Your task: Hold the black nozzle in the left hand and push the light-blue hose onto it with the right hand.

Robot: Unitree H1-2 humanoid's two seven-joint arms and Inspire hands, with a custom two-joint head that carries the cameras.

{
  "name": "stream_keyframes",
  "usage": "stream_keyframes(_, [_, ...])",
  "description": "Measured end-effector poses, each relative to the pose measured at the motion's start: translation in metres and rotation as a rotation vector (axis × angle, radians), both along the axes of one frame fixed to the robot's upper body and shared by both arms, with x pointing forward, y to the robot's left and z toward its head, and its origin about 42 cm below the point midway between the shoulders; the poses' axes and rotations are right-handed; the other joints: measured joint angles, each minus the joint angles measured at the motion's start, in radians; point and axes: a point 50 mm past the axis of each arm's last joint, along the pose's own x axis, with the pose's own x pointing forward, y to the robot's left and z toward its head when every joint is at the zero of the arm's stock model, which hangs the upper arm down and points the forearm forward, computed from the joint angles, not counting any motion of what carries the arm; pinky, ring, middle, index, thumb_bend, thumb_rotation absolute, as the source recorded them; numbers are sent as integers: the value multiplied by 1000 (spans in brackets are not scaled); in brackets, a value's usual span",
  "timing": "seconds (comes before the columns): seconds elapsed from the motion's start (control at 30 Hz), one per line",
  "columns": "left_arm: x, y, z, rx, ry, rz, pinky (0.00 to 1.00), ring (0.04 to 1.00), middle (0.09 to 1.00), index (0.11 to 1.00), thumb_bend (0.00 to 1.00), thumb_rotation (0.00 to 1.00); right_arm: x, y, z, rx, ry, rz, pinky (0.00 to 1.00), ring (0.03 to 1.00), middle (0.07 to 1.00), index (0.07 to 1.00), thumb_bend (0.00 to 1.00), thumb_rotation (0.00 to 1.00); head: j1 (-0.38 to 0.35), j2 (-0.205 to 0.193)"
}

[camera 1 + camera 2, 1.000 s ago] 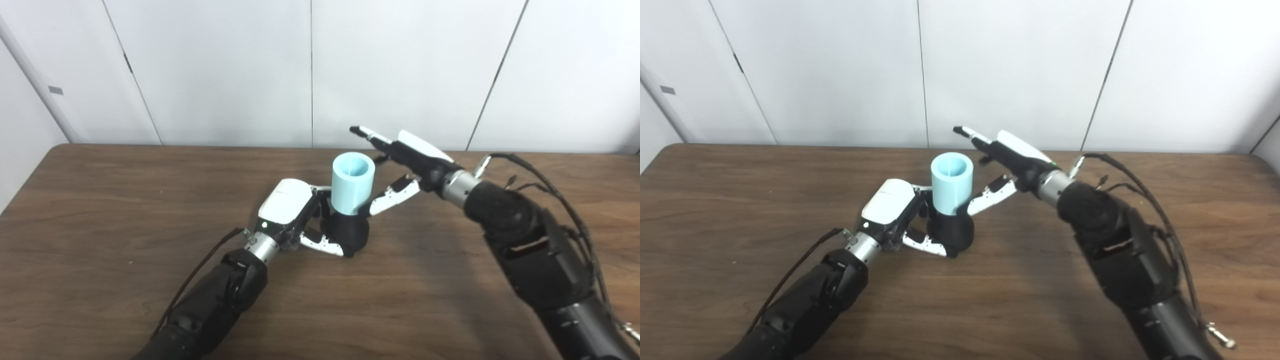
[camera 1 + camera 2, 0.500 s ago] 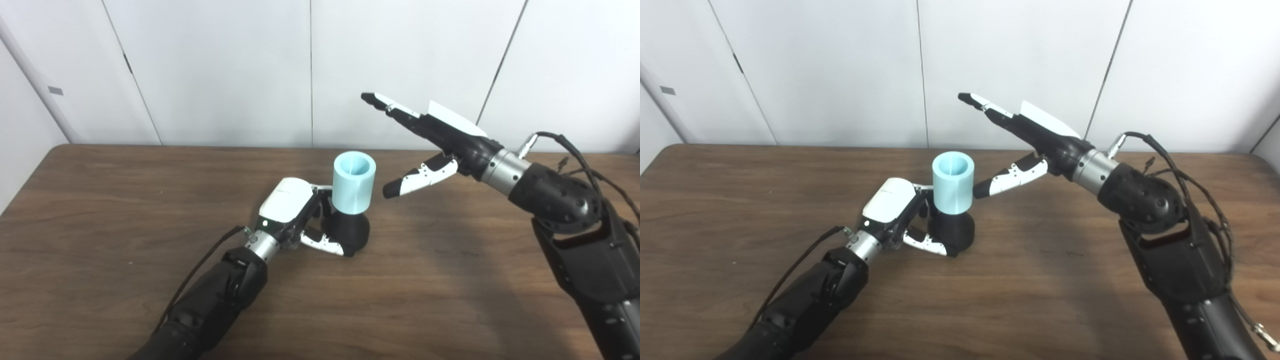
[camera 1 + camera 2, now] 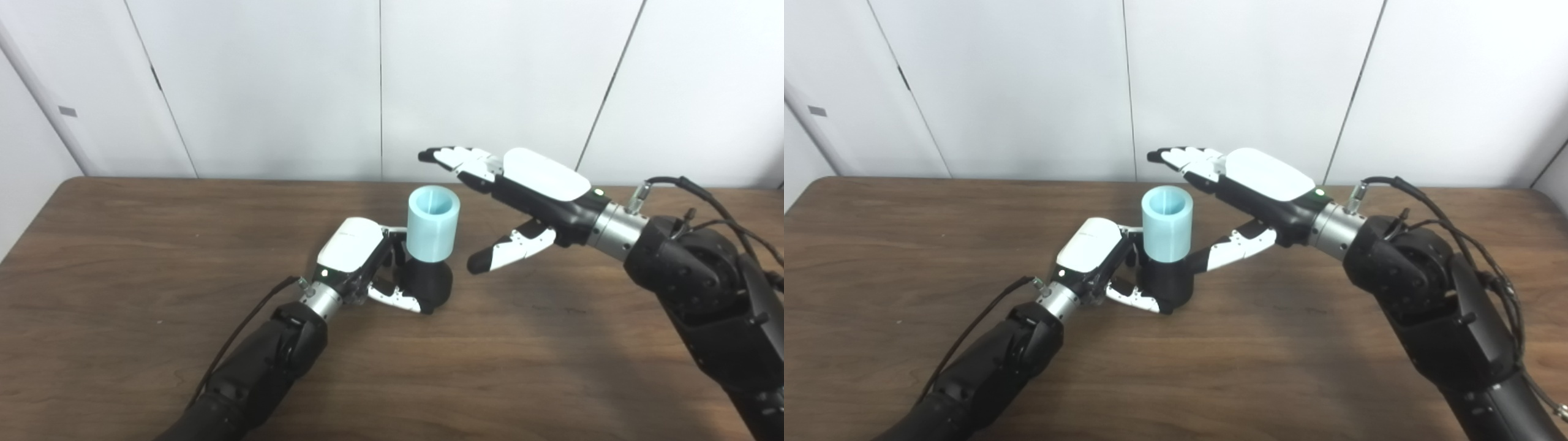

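Observation:
The light-blue hose (image 3: 432, 224) stands upright as a short open tube on top of the black nozzle (image 3: 429, 285), near the middle of the table. My left hand (image 3: 361, 257) is wrapped around the nozzle's base, thumb in front, fingers behind. My right hand (image 3: 520, 196) hovers open to the right of the hose and above it, palm down, fingers stretched over the far side of the hose's rim, thumb (image 3: 505, 252) pointing toward the nozzle. It touches neither piece.
The dark wooden table (image 3: 122, 257) runs to the white panelled wall (image 3: 275, 86) behind. A black cable (image 3: 704, 196) loops off my right forearm.
My right hand let go of the hose and lifted up and right. It has since come back down and turned palm-down, fingers over the hose. The left hand, nozzle and hose stayed put.

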Motion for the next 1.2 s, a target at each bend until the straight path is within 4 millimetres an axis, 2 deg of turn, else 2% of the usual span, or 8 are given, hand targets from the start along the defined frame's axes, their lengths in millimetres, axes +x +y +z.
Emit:
stream_keyframes(0.17, [0,0,0,0,0,0,303,416,438,502,525,0,-2,6,-11,-142,-4,26,1000,1000,1000,1000,889,993,-3,0])
stream_keyframes(0.27, [0,0,0,0,0,0,303,415,433,504,525,0,-1,6,-9,-184,-46,31,1000,1000,1000,1000,899,1000,-3,0])
stream_keyframes(0.5, [0,0,0,1,1,1,308,416,435,505,525,0,-1,8,-12,-217,-69,44,1000,1000,1000,1000,929,1000,0,5])
stream_keyframes(0.87, [0,0,0,0,2,3,301,409,432,506,524,0,4,13,-10,-262,-56,57,1000,1000,1000,998,907,999,9,14])
stream_keyframes(1.2, [0,1,-1,2,4,8,299,412,441,503,525,0,3,13,-13,-295,-75,60,949,984,996,981,885,932,12,20])
